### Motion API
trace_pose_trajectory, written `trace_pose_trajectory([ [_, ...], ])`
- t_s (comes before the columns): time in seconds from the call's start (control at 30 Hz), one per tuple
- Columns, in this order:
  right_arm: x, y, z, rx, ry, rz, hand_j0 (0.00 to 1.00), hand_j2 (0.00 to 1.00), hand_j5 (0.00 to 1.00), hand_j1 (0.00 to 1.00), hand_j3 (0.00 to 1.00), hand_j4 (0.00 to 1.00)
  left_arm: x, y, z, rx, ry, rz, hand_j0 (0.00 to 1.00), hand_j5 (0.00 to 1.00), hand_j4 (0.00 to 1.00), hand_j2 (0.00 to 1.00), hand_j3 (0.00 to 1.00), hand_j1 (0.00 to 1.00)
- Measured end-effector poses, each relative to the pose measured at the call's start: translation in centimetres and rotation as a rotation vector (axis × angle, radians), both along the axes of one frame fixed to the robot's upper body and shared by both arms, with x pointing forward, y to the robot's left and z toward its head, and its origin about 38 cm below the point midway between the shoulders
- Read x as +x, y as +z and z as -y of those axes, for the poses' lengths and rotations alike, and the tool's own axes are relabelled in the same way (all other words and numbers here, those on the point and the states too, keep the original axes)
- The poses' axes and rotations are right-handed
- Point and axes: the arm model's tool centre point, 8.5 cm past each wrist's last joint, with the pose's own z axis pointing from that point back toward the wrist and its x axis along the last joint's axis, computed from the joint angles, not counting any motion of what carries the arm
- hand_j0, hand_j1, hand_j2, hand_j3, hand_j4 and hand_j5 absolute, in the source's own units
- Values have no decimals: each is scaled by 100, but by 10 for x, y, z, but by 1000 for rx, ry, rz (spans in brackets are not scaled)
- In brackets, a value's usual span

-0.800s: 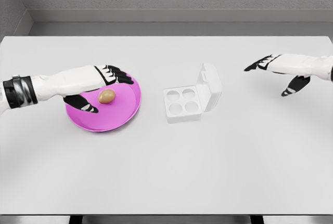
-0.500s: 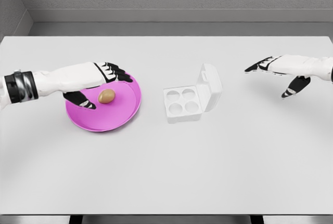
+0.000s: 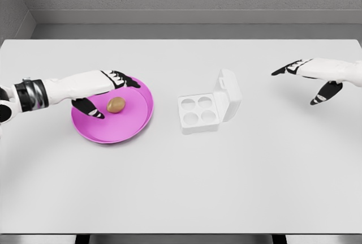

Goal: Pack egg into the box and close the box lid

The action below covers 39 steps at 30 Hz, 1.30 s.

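Note:
A brown egg (image 3: 116, 105) lies on a magenta plate (image 3: 133, 125) at the left of the table. My left hand (image 3: 110, 94) hovers over the plate's left part with fingers spread; its thumb (image 3: 89, 108) is left of the egg and its fingers (image 3: 125, 80) are behind it, none touching. A white egg box (image 3: 198, 113) with several empty cups stands mid-table, its lid (image 3: 228, 94) raised upright on the right side. My right hand (image 3: 308, 78) is open far right of the box, holding nothing.
The white table (image 3: 181, 182) reaches to a grey wall at the back. Only the plate and the box rest on it.
My left hand has drawn back slightly to the left, uncovering more of the plate behind the egg. The right hand has drifted a little to the right. Egg and box have not moved.

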Motion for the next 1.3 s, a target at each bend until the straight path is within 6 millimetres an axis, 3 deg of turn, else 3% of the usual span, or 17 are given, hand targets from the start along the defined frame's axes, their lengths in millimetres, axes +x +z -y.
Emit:
trace_pose_trajectory([
  [0.4, 1, -2, 4, -1, -15, -6, 100, 100, 100, 100, 100, 100, 4, -13, -8, 29, 33, -26, 100, 100, 100, 100, 100, 100],
  [1.3, -1, -9, 5, -2, -19, -21, 100, 100, 100, 100, 100, 100, 13, -22, -1, 31, 43, -43, 100, 100, 100, 100, 100, 100],
])
